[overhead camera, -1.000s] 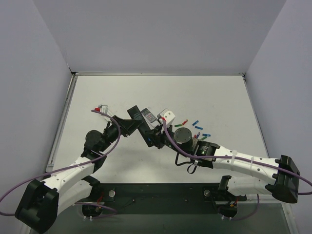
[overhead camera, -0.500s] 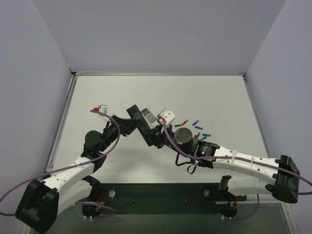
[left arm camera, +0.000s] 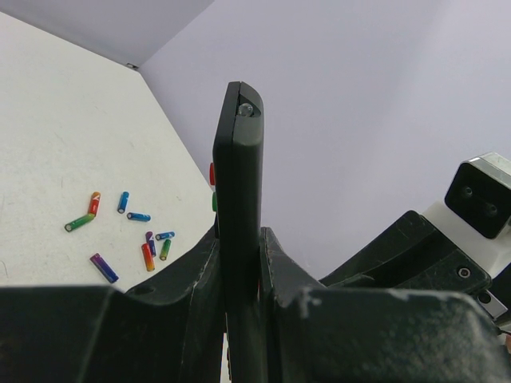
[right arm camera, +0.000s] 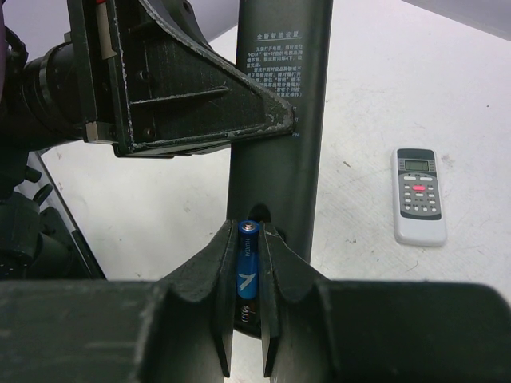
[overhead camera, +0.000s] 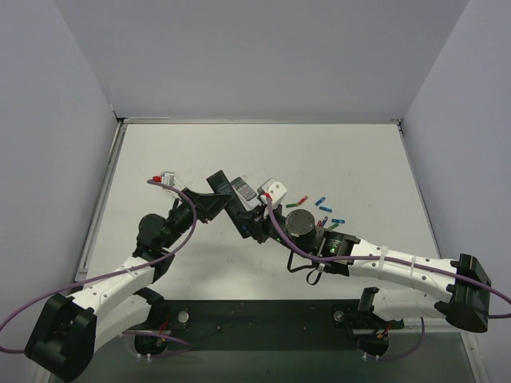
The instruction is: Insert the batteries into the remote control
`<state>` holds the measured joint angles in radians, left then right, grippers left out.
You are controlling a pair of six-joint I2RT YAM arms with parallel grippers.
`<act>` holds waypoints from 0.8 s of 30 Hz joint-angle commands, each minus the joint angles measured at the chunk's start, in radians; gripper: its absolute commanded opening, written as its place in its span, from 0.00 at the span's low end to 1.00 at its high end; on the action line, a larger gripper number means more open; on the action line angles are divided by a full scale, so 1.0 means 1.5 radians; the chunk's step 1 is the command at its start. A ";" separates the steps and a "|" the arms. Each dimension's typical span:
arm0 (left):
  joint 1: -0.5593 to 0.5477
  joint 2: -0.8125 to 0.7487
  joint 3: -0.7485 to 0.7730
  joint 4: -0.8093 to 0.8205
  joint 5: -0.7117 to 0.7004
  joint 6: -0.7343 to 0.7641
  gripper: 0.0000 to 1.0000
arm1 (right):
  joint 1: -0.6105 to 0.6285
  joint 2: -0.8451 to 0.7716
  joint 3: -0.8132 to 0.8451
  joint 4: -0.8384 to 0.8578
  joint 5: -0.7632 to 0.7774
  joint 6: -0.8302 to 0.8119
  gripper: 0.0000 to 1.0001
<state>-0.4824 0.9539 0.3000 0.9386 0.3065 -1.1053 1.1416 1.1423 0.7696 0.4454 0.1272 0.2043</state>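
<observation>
My left gripper [overhead camera: 217,204] is shut on the long black remote control [overhead camera: 231,191] and holds it off the table. In the left wrist view the remote [left arm camera: 238,175] stands edge-on between the jaws. My right gripper [overhead camera: 250,224] is shut on a blue battery [right arm camera: 248,267]. It holds the battery upright against the open compartment at the lower end of the remote's back [right arm camera: 279,120], where a spring shows. Several loose batteries [overhead camera: 322,209] in green, red, blue and purple lie on the table to the right; they also show in the left wrist view [left arm camera: 128,231].
A white remote [overhead camera: 272,190] lies just behind the grippers. A second white remote [overhead camera: 167,178] lies at the left. Both arms meet at the table's middle.
</observation>
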 commanded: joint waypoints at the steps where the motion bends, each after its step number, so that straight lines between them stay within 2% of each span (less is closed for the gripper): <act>1: 0.001 -0.016 0.042 0.121 -0.012 -0.020 0.00 | 0.010 0.004 -0.008 -0.027 0.007 0.001 0.00; 10: 0.001 -0.030 0.046 0.112 -0.011 -0.019 0.00 | 0.019 0.014 -0.018 -0.024 0.013 -0.013 0.01; 19: 0.001 -0.023 0.036 0.111 0.002 -0.018 0.00 | 0.019 0.019 -0.008 -0.022 0.021 -0.016 0.18; 24: 0.001 -0.017 0.029 0.110 0.012 -0.022 0.00 | 0.019 0.024 0.003 -0.025 0.024 -0.023 0.24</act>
<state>-0.4774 0.9440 0.3000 0.9581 0.2974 -1.0946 1.1713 1.1606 0.7639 0.4370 0.1459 0.1818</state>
